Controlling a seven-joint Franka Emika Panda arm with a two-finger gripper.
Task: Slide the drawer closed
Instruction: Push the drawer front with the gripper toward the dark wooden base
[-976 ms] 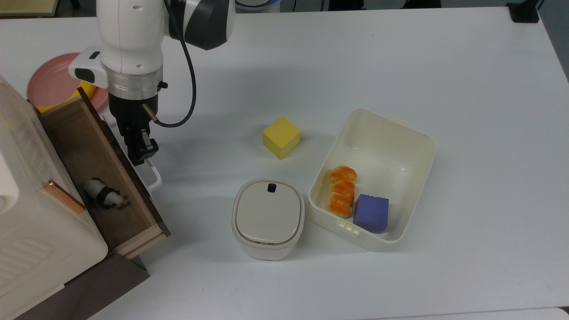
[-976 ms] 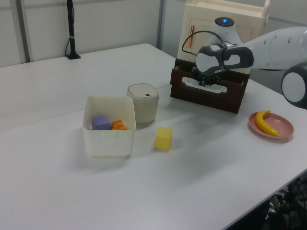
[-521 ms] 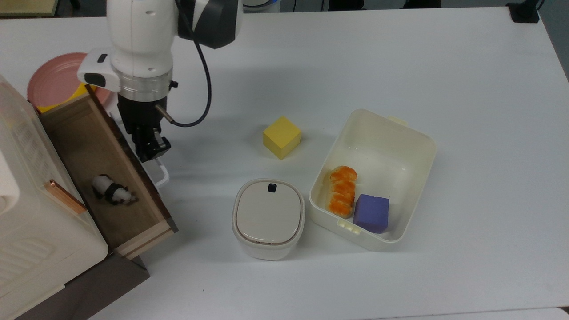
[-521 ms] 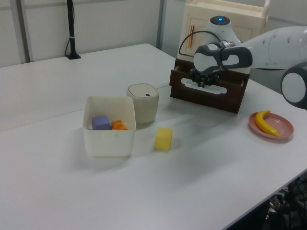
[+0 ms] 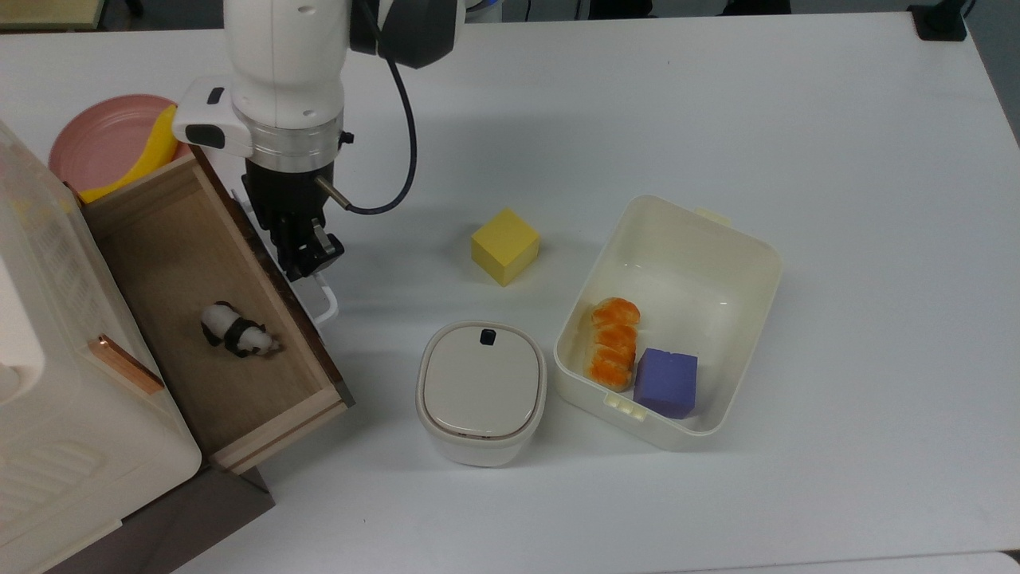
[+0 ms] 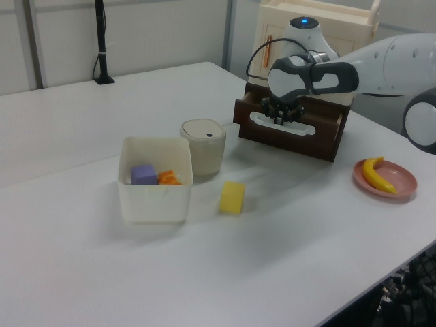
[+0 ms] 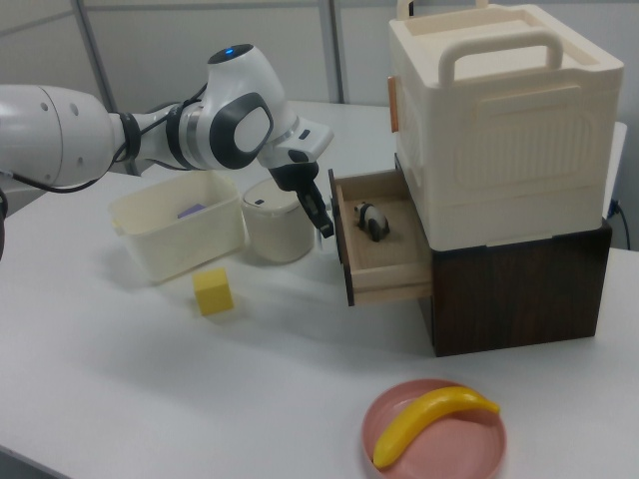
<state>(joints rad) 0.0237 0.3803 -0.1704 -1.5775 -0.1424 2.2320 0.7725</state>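
Inventory, counted by kind:

- One white desk (image 5: pixel 717 104).
- One cream plastic cabinet (image 7: pixel 499 110) on a dark brown base.
- One shallow light-wood drawer (image 5: pixel 171 263) with a dark brown front panel and one white loop handle (image 5: pixel 325 299).
- One small black-and-white panda figurine (image 5: pixel 237 331).
- One white robot arm (image 5: pixel 291 72) with one black two-finger gripper (image 5: pixel 307 253).
- Two cubes: one yellow cube (image 5: pixel 504 245) and one purple cube (image 5: pixel 666 383).
- One orange ridged bread-like piece (image 5: pixel 612 343).
- One cream open plastic bin (image 5: pixel 721 239).
- One small lidded white container (image 5: pixel 480 392).
- One round pink plate (image 7: pixel 434 444).
- One yellow banana (image 7: pixel 431 419).
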